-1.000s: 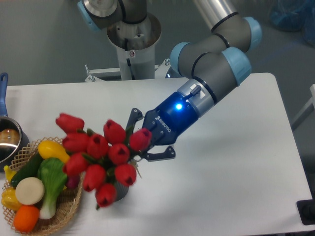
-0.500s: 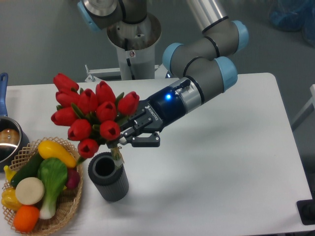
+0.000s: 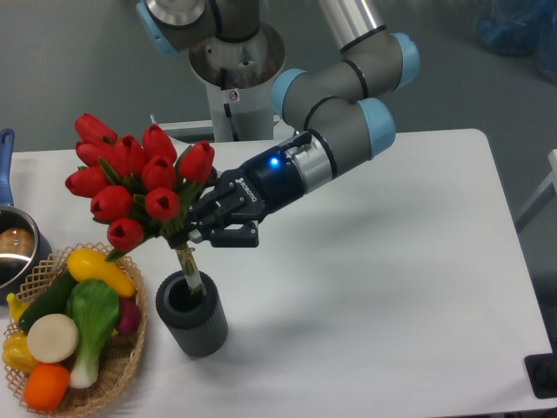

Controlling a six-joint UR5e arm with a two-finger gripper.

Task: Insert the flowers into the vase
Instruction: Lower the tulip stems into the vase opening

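The flowers (image 3: 130, 183), a bunch of red tulips with green stems, are held up and tilted to the left above the vase. Their stem ends (image 3: 188, 277) reach down into the vase's mouth. The vase (image 3: 192, 314), a dark grey ribbed cylinder, stands upright on the white table near its front left. My gripper (image 3: 207, 228) is shut on the flowers' stems just below the buds, up and right of the vase.
A wicker basket (image 3: 122, 370) of toy vegetables sits at the front left, close to the vase. A steel pot (image 3: 16, 252) with a blue handle stands at the left edge. The arm's base (image 3: 235, 78) is at the back.
The bunch has been turned more upright, moving left. The vase, earlier hidden behind the buds, now shows, and the stem ends have come into its mouth.
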